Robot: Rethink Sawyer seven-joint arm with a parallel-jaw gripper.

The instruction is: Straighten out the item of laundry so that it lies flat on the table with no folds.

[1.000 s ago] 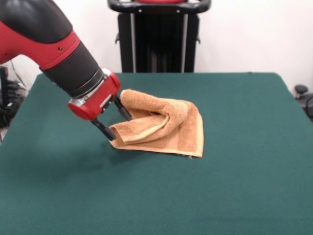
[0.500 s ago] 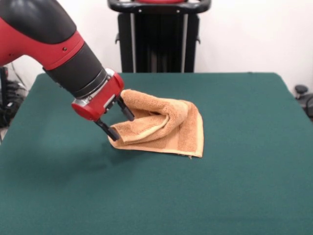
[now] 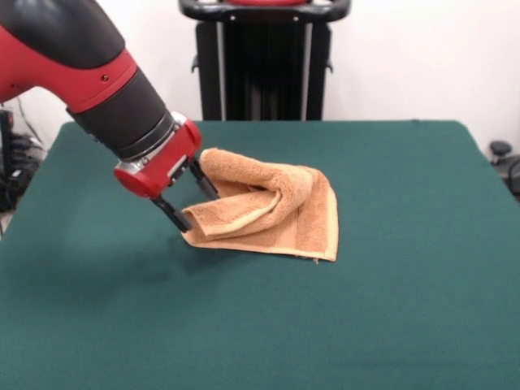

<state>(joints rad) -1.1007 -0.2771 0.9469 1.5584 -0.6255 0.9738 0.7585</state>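
The item of laundry (image 3: 272, 213) is an orange-tan terry towel lying crumpled and folded over itself near the middle of the green table (image 3: 390, 309). A thick fold runs across its top, and a flat layer spreads toward the front right corner. My gripper (image 3: 196, 207) comes in at a slant from the upper left, down at the towel's left end. Its two black fingers (image 3: 179, 218) stand apart, one at the towel's lower left corner and the other against the raised fold. They straddle that left edge without pinching it.
The black pedestal (image 3: 264, 61) stands beyond the table's far edge. My red and black arm (image 3: 97, 81) hangs over the table's left part. Dark gear shows off the table at the left (image 3: 12, 162) and right (image 3: 504, 162) edges.
The gripper nudged slightly right into the towel half a second ago and has drawn back to where it was a second ago. The towel's shape looks unchanged.
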